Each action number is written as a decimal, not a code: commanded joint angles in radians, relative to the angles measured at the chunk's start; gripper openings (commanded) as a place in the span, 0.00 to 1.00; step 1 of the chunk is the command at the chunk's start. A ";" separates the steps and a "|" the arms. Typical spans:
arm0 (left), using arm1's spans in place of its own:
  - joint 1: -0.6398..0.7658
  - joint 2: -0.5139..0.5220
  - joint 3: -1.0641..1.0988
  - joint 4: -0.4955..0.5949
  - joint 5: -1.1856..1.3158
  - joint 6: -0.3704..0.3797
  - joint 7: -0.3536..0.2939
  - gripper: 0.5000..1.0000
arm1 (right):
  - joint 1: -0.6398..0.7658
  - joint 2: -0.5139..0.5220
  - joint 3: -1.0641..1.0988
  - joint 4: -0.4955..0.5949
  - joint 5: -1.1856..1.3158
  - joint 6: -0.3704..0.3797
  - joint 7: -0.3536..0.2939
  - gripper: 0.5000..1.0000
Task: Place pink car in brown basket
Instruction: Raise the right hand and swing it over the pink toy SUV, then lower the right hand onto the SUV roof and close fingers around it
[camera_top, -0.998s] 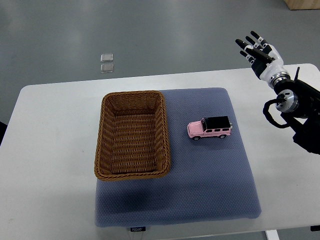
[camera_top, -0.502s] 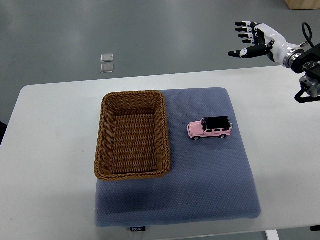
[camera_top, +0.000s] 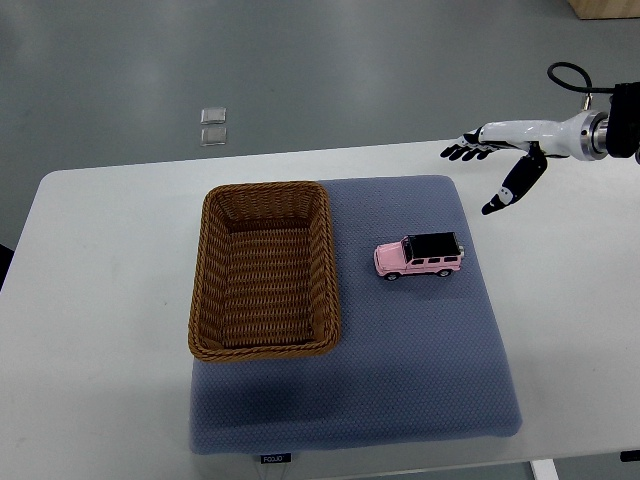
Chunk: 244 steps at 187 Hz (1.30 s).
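Here the right hand reaches in from the right edge, above the far right corner of the blue mat. Its fingers are stretched out flat and spread, the thumb hanging down apart from them, and it holds nothing and touches nothing.

The pink car, with its black roof, sits on the mat on its wheels, nearer the camera than the hand and well apart from it. The car's nose points toward the brown basket, which stands on the left part of the mat, beside the car but with a strip of bare mat between them. The basket is empty. The mat lies on a white table. Nothing stands between the hand and the car. Beyond the table, two small clear squares lie on the grey floor.
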 joint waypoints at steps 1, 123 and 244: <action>0.000 0.000 0.000 0.000 0.000 0.000 0.000 1.00 | 0.020 0.015 -0.016 0.047 -0.002 0.024 -0.001 0.82; 0.000 0.000 0.000 0.000 0.000 0.000 0.000 1.00 | -0.097 0.229 -0.021 -0.033 -0.080 -0.088 -0.138 0.81; 0.002 0.000 0.000 0.000 0.000 0.000 0.000 1.00 | -0.136 0.229 -0.021 -0.072 -0.126 -0.110 -0.146 0.46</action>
